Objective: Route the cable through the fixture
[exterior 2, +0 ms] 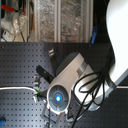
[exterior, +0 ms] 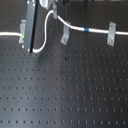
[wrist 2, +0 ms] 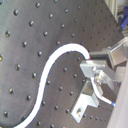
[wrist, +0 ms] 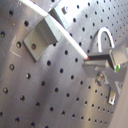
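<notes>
The white cable comes in from the first exterior view's left, reaches my gripper, loops up and runs right. Its green band sits beside the gripper and its blue band lies between two fixtures. The cable passes the middle metal fixture and the right one; a third fixture stands by the gripper. The gripper is low over the board and appears shut on the cable. In the second wrist view the cable curves into the fingers.
A black perforated board spreads toward the front. In the second exterior view the arm hides much of the board; shelves with clutter stand behind. A bracket shows close in the first wrist view.
</notes>
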